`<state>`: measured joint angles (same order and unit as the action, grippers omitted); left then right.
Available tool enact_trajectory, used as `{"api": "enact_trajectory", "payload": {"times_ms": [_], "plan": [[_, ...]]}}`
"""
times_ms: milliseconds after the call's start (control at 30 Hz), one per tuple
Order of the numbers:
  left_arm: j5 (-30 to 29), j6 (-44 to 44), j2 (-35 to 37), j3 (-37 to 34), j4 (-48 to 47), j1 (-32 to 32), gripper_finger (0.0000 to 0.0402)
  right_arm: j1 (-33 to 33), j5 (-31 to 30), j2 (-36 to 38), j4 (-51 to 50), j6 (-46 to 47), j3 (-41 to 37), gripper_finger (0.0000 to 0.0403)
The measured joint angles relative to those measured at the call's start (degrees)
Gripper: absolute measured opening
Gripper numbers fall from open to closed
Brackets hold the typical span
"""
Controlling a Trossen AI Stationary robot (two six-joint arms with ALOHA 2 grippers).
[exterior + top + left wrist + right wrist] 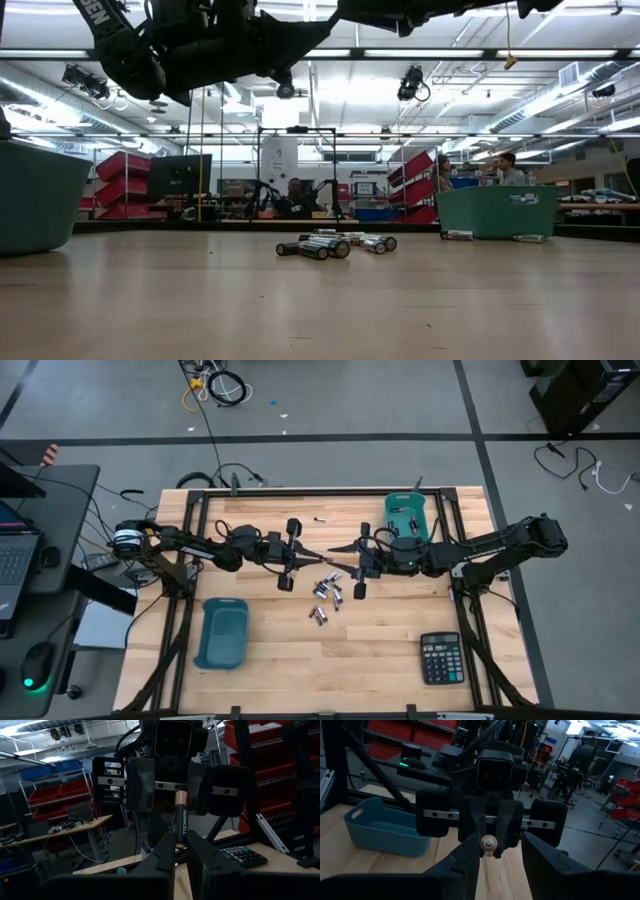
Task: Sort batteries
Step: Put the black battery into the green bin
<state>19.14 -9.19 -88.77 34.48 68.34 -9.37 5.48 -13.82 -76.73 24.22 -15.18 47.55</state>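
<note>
A black battery with a copper end hangs in mid-air over the table's middle, with my left gripper shut on it. My right gripper faces it head-on, open, its fingers on either side of the battery's copper end. Below them several loose batteries lie in a small heap on the wooden table. One more battery lies alone farther back. My left gripper pinches the battery's black end between its two fingers. The fingers come nearly level from the table's left, tipped slightly up, and lie along the battery. The battery sticks out past the fingertips toward my right gripper, clear of the table. My right gripper has one finger close beside the copper end; whether it touches, I cannot tell.
A teal bin holding a few batteries stands at the far right, and another teal bin at the near left. A black calculator lies at the near right. Bare wood lies between the heap and the table's near edge.
</note>
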Motion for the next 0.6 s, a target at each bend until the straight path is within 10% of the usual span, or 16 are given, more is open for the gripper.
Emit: {"api": "enact_trajectory", "payload": {"times_ms": [600], "plan": [[-1.11, -0.02, 0.0, 0.0, -0.04, 0.02, 0.0025, -0.07, 0.02, -0.04, 0.1, -2.08, 0.0, 0.0016]]}}
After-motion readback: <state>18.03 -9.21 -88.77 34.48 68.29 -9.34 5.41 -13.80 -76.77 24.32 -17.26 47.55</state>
